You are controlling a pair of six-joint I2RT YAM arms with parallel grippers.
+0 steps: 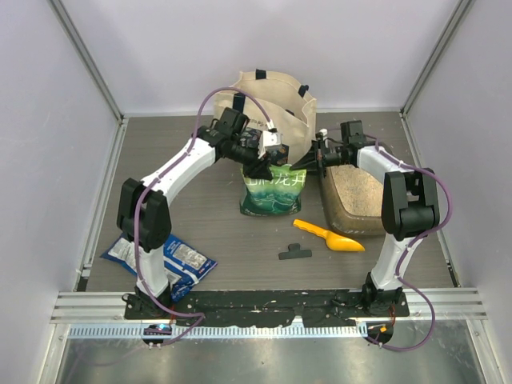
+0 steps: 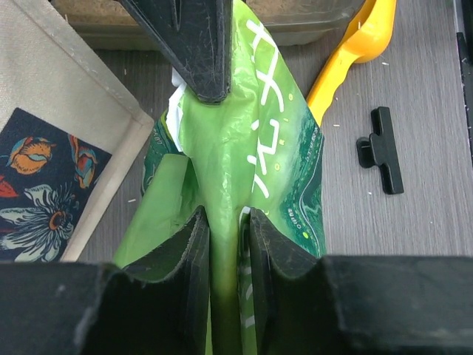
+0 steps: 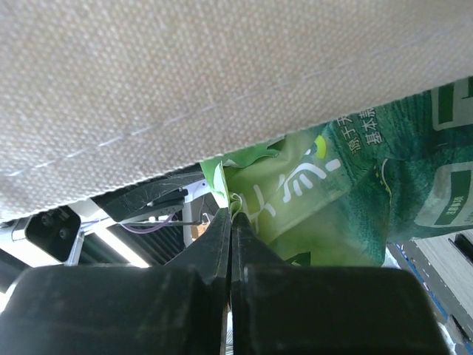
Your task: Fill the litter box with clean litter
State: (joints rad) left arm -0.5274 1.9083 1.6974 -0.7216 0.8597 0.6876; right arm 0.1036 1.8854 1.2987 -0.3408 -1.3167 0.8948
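The litter box [image 1: 353, 228], a grey-brown tray, sits at the right with pale sandy clean litter [image 1: 357, 187] in it; its rim [image 2: 318, 24] crosses the top of the left wrist view. A green-and-white pouch [image 1: 274, 192] stands upright left of it. My left gripper [image 1: 262, 166] has its jaws narrow around a fold at the pouch's top [image 2: 259, 133], with the fold filling the gap [image 2: 225, 218]. My right gripper [image 1: 302, 164] is shut [image 3: 232, 218] on the thin upper edge of the pouch [image 3: 332, 192] from the other side.
A cream canvas tote bag [image 1: 272, 100] stands right behind the pouch and touches it [image 2: 66, 96]. A yellow scoop [image 1: 330, 237] and a black clip [image 1: 294, 253] lie in front of the litter box. A blue snack bag [image 1: 172, 258] lies near the left arm's base.
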